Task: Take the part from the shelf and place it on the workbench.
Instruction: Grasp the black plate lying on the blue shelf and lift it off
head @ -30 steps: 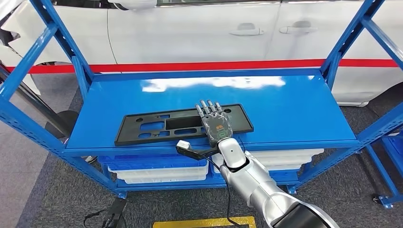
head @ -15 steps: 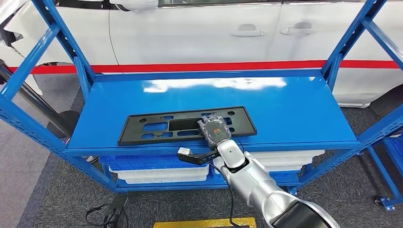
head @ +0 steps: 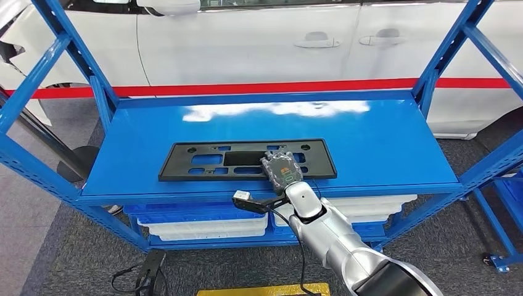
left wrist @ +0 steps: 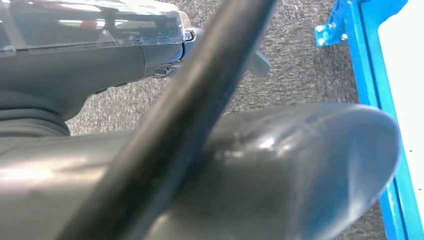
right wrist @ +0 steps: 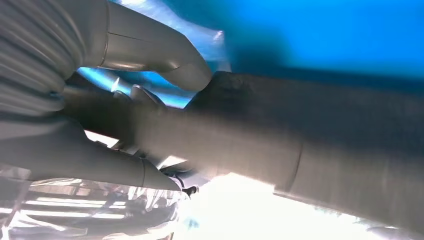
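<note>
Part (head: 247,160), black and flat on the blue shelf (head: 382,142), is gripped at its near edge by the right hand (head: 282,168), fingers curled.

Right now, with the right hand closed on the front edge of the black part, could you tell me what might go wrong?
The right hand grips the long black part right of its middle, so the left end may sag or swing on lifting. The part spans much of the shelf, so it could catch a blue upright while coming out. The fingers pinch only its edge, so it may slip.

Bright, even light; glare on shelf (head: 277,110); wrist views blurred.
</note>
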Controlling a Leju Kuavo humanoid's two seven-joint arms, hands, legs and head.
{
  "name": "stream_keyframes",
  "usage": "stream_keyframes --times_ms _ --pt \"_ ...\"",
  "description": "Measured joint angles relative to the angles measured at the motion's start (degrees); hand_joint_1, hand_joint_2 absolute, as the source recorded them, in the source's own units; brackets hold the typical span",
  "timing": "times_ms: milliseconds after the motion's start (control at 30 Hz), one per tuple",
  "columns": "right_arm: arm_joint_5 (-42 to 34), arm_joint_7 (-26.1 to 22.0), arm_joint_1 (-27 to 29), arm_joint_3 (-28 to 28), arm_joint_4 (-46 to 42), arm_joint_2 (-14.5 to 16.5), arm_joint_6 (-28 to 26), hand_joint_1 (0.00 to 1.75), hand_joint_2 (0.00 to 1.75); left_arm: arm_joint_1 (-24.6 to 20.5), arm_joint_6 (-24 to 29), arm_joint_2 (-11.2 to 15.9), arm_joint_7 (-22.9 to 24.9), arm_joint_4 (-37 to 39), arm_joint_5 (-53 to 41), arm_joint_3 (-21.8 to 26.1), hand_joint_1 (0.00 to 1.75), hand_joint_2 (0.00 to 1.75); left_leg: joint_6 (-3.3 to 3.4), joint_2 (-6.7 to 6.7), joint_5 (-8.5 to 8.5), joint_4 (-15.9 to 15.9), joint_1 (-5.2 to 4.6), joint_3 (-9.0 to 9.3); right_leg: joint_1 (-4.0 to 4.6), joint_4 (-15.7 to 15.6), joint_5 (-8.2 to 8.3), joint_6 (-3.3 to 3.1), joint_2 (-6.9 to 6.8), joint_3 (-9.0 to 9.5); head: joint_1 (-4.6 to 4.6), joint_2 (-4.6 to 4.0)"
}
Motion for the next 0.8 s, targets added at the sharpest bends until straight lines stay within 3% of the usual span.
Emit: stream_keyframes --times_ms 67,133,233,300,333,433,467,533,600,667,733,800 --pt "-8.71 -6.16 1.38 -1.54 -2.11 0.19 0.26 1.71 1.75 0.24 0.15 0.0 -0.75 0.05 0.57 0.71 0.0 0.0 0.53 0.04 0.26 -0.43 0.13 0.15 -0.03 -0.17 0.08 0.62 0.11 0.02 0.0 0.0" --pt "-15.94 -10.39 2.97 -2.96 -5.66 0.59 1.7 1.73 1.75 0.44 0.27 0.03 -1.43 0.07 0.94 1.35 0.0 0.0 1.21 0.21 0.63 -0.93 0.46 0.37 -0.09 1.65 -1.35 1.23 0.04 -0.73 0.01 0.0" --pt "-27.26 -14.64 5.69 -4.21 -12.58 1.01 5.35 1.75 1.75 0.91 0.66 0.07 -2.49 0.09 1.69 2.36 0.0 0.0 1.74 0.32 0.75 -1.13 0.58 0.48 -0.43 11.41 -6.42 1.85 -0.13 -5.08 0.01 0.0" --pt "-39.71 -17.89 9.04 -4.84 -20.28 0.97 9.1 1.75 1.75 1.8 1.23 0.08 -3.76 0.13 2.64 3.35 0.0 0.0 1.73 0.28 0.62 -1.11 0.59 0.62 -0.59 15.11 -7.19 2.03 -0.16 -6.88 0.02 0.0" --pt "-47.7 -18.98 10.95 -4.94 -25.39 0.91 11.4 1.75 1.75 2.3 1.57 0.08 -4.53 0.16 3.17 3.88 0.0 0.0 1.65 0.26 0.54 -1.09 0.59 0.71 -0.65 14.16 -6.19 2.02 -0.18 -6.44 0.02 0.0" --pt "-67.18 -19.4 16.42 -4.53 -39.97 0.83 15.99 1.75 1.75 3.07 2.28 0.09 -6.08 0.3 4.04 5.3 0.0 0.0 1.17 0.05 0.22 -0.87 0.43 0.77 -0.62 3.32 -1.49 1.45 -0.22 -0.97 0.01 0.0" --pt "-69.94 -19.28 17.8 -4.43 -43.89 0.68 16.5 1.75 1.75 3.21 2.39 0.09 -6.29 0.36 4.17 5.68 0.0 0.0 0.91 -0.05 0.14 -0.78 0.33 0.68 -0.51 0.89 -0.82 1.22 -0.21 0.2 0.01 0.0" --pt "-72.28 -19.55 19.73 -4.33 -50.03 0.2 17.17 1.75 1.75 3.54 2.66 0.1 -6.5 0.45 4.49 6.36 0.0 0.0 0.26 -0.17 0.08 -0.76 0.16 0.56 -0.26 -0.16 -0.71 0.81 -0.18 0.54 0.01 0.0" --pt "-75.2 -20.58 21.56 -4.28 -54.61 -0.39 18.14 1.75 1.75 3.78 3.01 0.13 -6.69 0.51 4.91 7.04 0.0 0.87 -0.39 -0.14 -0.26 -0.56 0.3 0.55 -0.39 -0.47 -0.49 0.18 -0.21 0.66 0.01 0.0" --pt "-78.16 -21.66 23.34 -4.27 -59.18 -0.96 18.9 1.75 1.75 3.91 3.24 0.14 -6.95 0.6 5.3 7.72 0.0 1.75 -0.92 -0.05 -2.48 2.67 0.47 -0.79 -0.62 -0.86 -0.33 -0.49 -0.36 0.88 0.01 0.0" --pt "-79.89 -22.15 24.69 -4.27 -62.88 -1.66 19.16 1.75 1.75 4.14 3.46 0.17 -7.2 0.71 5.56 8.28 0.0 1.75 -1.26 0.02 -6.14 10.0 0.59 -4.11 -0.58 -0.88 -0.43 -0.87 -0.44 0.94 -0.01 0.0" --pt "-81.36 -22.11 26.2 -4.27 -65.35 -2.43 19.34 1.75 1.75 4.46 3.93 0.25 -7.39 0.85 5.71 8.66 0.0 1.75 -1.43 0.03 -7.57 15.14 0.63 -6.57 -0.47 -0.83 -0.55 -1.02 -0.42 0.98 -0.01 0.0"
